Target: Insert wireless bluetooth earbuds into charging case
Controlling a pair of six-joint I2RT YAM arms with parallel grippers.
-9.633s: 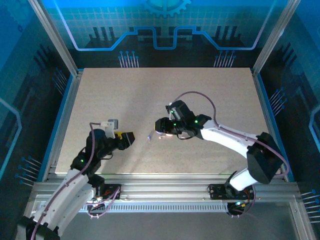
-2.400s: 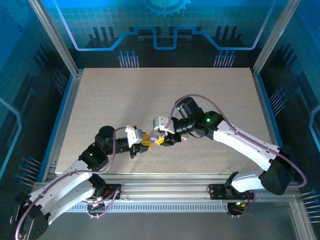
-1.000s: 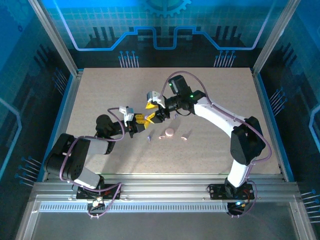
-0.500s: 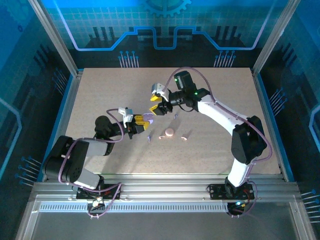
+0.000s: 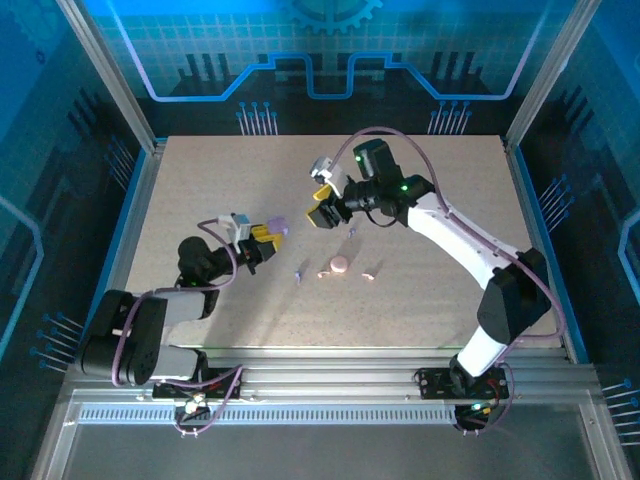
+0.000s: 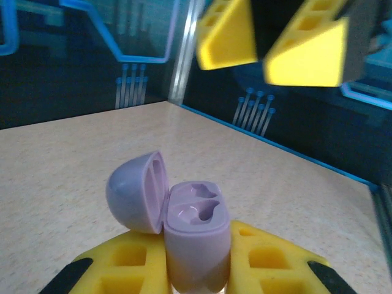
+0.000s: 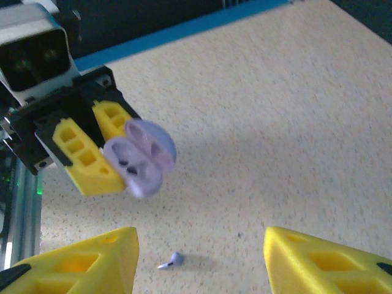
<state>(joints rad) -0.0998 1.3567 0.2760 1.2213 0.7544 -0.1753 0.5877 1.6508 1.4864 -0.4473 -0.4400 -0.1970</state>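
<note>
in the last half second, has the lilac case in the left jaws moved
Yes: the lilac case has shifted left, away from the still pink case.

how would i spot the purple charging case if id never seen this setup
Start at the beige table and look to its left half for the yellow-tipped left gripper. Clamped in it, above the surface, is the lilac case, lid flipped open and both sockets empty. The other one, the pink case, lies loose on the table.
</note>
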